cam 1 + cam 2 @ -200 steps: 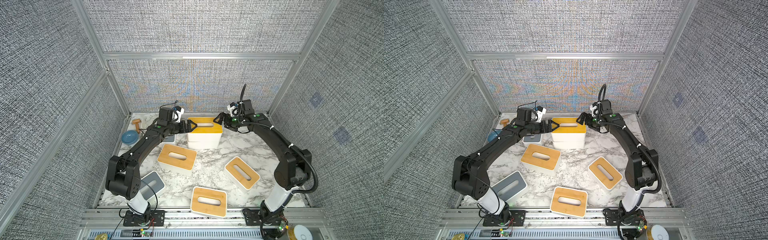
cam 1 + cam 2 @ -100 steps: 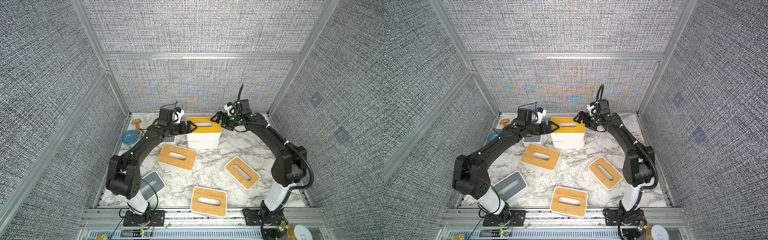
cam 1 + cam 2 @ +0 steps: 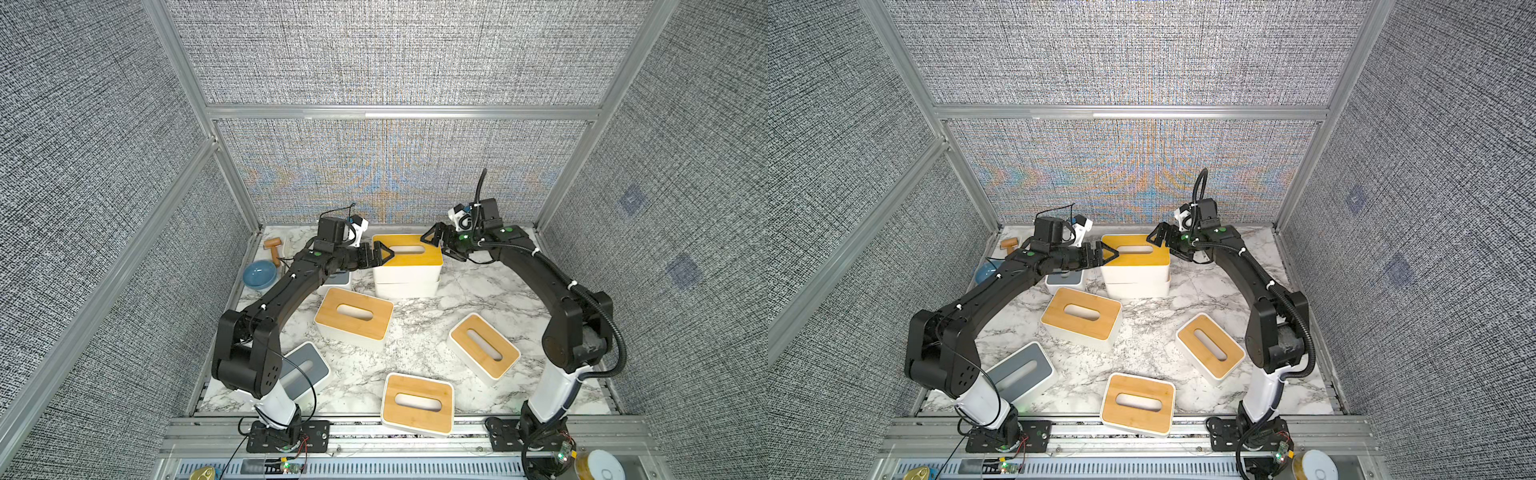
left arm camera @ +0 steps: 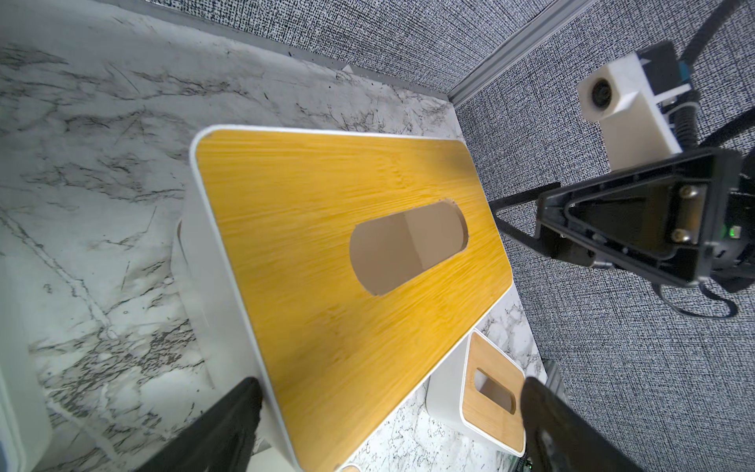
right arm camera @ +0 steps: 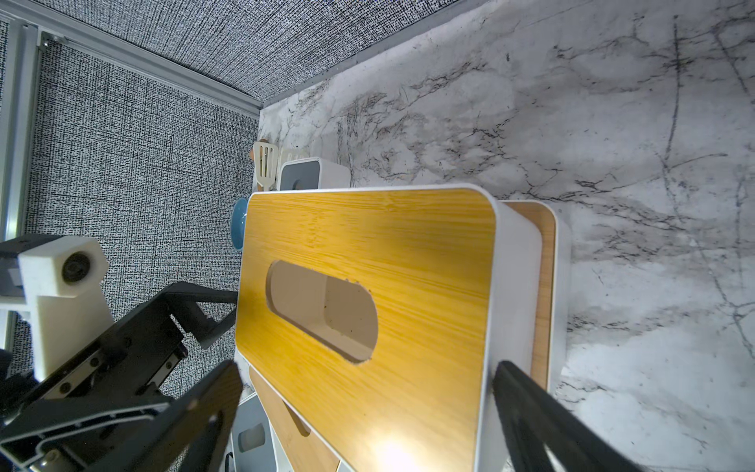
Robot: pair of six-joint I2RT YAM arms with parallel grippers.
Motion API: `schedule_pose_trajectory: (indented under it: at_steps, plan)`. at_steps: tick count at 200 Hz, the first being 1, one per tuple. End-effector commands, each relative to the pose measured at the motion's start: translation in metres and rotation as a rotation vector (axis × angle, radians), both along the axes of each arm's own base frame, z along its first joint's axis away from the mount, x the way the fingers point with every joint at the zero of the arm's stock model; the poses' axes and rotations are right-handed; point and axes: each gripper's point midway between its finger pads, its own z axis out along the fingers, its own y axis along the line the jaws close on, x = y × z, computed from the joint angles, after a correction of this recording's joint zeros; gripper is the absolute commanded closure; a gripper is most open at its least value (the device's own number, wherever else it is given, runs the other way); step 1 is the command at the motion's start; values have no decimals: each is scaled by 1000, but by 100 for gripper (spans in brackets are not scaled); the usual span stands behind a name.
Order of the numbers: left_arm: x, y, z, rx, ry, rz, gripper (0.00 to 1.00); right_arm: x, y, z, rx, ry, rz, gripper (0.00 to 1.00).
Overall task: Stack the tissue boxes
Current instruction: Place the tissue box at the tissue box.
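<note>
At the back centre, a tan-lidded tissue box lies on a second box, slightly offset, so a strip of the lower lid shows. My left gripper stands open across the top box's left end. My right gripper stands open across its right end. Neither gripper is closed on the box. Three more tan-lidded boxes lie loose on the marble. One grey-lidded box is at the front left, and another is partly hidden under my left arm.
A blue bowl and a small wooden tool sit in the back left corner, with a pale slotted spatula near them. Fabric walls with aluminium posts close the table on three sides. The front tan box overhangs the table's front edge.
The right arm's elbow has swung slightly inward and its gripper has edged closer to the top box's end. The left arm has stayed put, and the top box has shifted slightly left on the lower one. Both grippers remain open.
</note>
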Motion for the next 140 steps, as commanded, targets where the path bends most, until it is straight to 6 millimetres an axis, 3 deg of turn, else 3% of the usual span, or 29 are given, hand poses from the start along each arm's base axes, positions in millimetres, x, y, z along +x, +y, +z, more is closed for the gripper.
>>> schedule_pose_trajectory:
  at_steps: [1, 84, 109, 140]
  plan:
    - [1, -5, 6, -35, -14, -18, 1, 4, 2, 6, 14, -18, 12, 1]
    - [5, -4, 7, -30, -11, -2, 1, 6, -2, 4, 16, -14, 8, 1]
    - [9, 3, 9, 14, -24, 33, 1, 7, -12, 10, 10, -24, -17, 1]
    - [9, 16, 28, 69, -66, 88, 1, 8, -30, 27, -36, -66, -57, 1]
